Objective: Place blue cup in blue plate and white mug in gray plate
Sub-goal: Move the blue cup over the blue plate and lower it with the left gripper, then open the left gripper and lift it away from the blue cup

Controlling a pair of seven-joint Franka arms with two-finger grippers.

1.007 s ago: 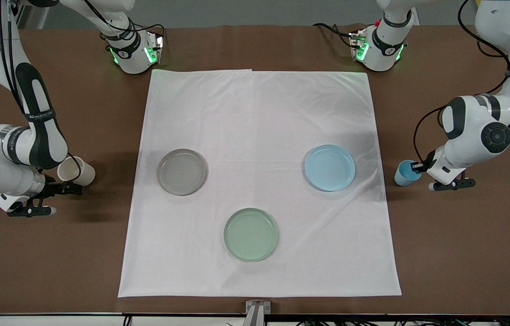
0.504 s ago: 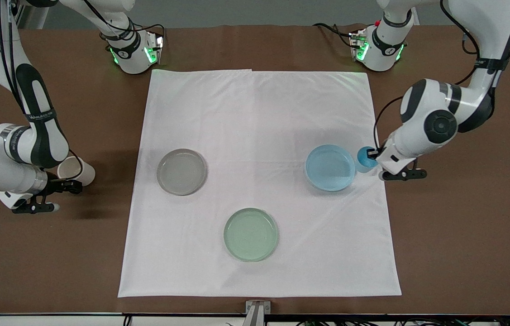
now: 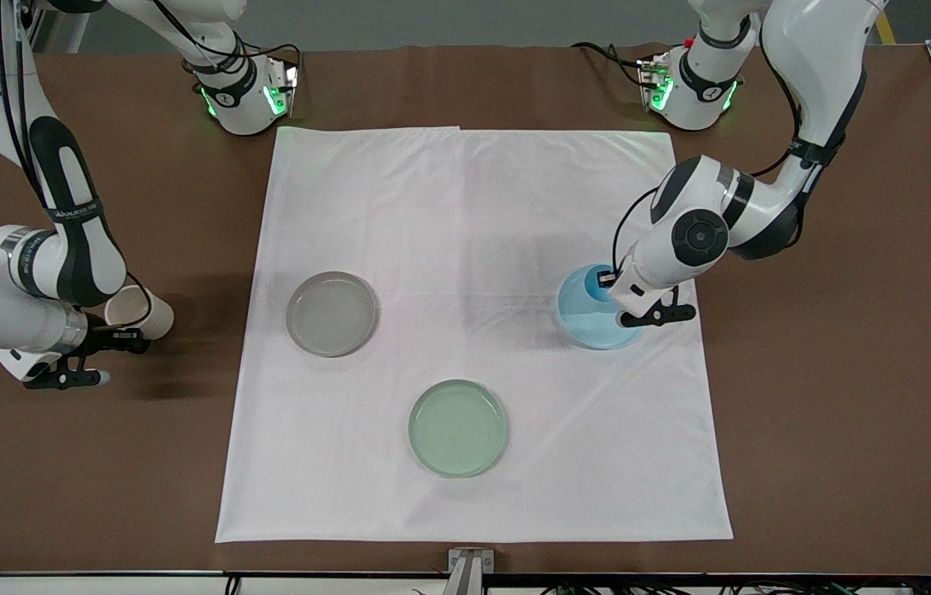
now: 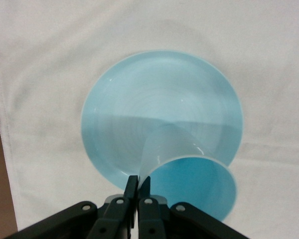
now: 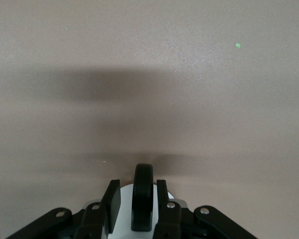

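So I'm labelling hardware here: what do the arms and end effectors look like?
Both arms are glossy white with black joint bands and black cables strapped along them; bases glow green. The left end effector and right end effector have black fingers.

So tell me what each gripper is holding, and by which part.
The left gripper pinches the blue cup by its rim wall, over the blue plate. The right gripper clamps the white mug by its black handle.

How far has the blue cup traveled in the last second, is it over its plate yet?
Yes, it moved. The left claw carried the blue cup from the bare tabletop at the left arm's end, across the white cloth's edge, to over the blue plate.
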